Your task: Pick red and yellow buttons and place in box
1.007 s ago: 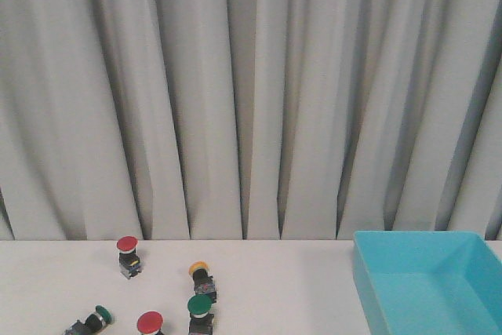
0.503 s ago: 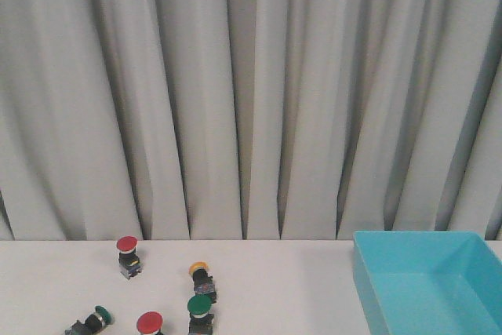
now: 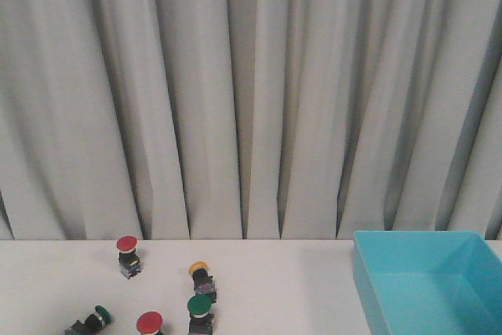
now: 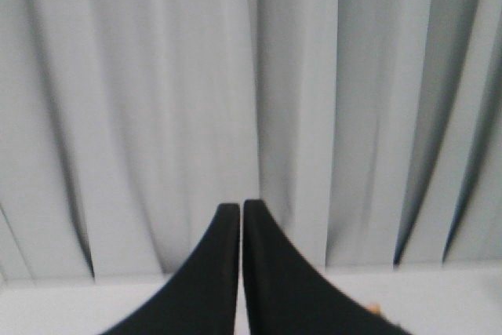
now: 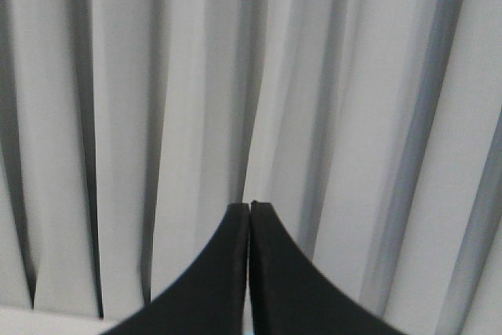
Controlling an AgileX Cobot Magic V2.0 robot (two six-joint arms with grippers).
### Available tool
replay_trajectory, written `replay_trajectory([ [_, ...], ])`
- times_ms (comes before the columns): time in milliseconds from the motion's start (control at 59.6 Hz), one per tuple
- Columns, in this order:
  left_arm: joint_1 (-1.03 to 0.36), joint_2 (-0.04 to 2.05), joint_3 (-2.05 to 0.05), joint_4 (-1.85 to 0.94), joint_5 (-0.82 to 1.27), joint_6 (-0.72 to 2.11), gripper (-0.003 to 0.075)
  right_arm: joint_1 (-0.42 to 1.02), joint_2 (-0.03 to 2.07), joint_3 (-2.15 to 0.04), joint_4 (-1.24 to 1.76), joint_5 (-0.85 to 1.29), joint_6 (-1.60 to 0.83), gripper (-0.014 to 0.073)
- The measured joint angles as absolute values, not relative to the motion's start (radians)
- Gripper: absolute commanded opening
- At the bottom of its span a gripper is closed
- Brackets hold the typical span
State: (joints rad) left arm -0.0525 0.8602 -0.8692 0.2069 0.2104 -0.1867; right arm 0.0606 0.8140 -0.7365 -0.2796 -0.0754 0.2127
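Observation:
On the white table in the front view, one red button (image 3: 127,245) stands upright at the back left and another red button (image 3: 149,322) sits at the bottom edge. A yellow button (image 3: 198,269) lies tilted to the right of them both. The light-blue box (image 3: 427,282) is at the right, with nothing showing inside. Neither arm appears in the front view. My left gripper (image 4: 240,206) is shut with nothing between its black fingers, pointing at the curtain; an orange speck (image 4: 375,307) shows beside one finger. My right gripper (image 5: 249,205) is also shut on nothing, facing the curtain.
Two green-capped buttons lie among the others: one upright (image 3: 199,306) just in front of the yellow one, one on its side (image 3: 97,317) at the lower left. A grey pleated curtain (image 3: 251,92) hangs along the table's far edge.

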Motion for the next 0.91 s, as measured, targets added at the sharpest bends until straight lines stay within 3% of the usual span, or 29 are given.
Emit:
replay_trajectory([
  [336, -0.059, 1.041, -0.891, 0.202, 0.303, -0.19, 0.0, 0.061, 0.892, -0.737, -0.256, 0.05, 0.214, -0.0005],
  [503, -0.059, 1.062, -0.891, 0.186, 0.303, -0.19, 0.007, 0.062, 0.915, -0.737, -0.236, 0.135, 0.214, 0.0045],
  [654, -0.059, 1.088, -0.891, 0.179, 0.302, -0.184, 0.0235, 0.063, 0.915, -0.737, -0.234, 0.157, 0.214, 0.0177],
  [906, -0.065, 1.172, -0.954, 0.13, 0.387, -0.155, 0.0628, 0.063, 0.915, -0.737, -0.233, 0.209, 0.16, 0.051],
])
